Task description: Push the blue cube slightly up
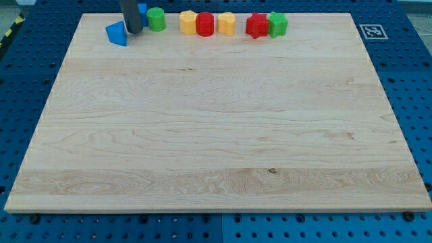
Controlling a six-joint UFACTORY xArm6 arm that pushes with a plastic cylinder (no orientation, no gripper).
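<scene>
The blue cube (142, 9) already sits at the far left of the surface (216, 135), almost at its far edge and mostly hidden behind the rod, so I judge little or no push is left. There is no hand to open or close: my tip (134, 31) holds nothing and rests between the cube and a blue wedge-shaped block (117, 33), just near-left of the cube; contact cannot be told.
</scene>
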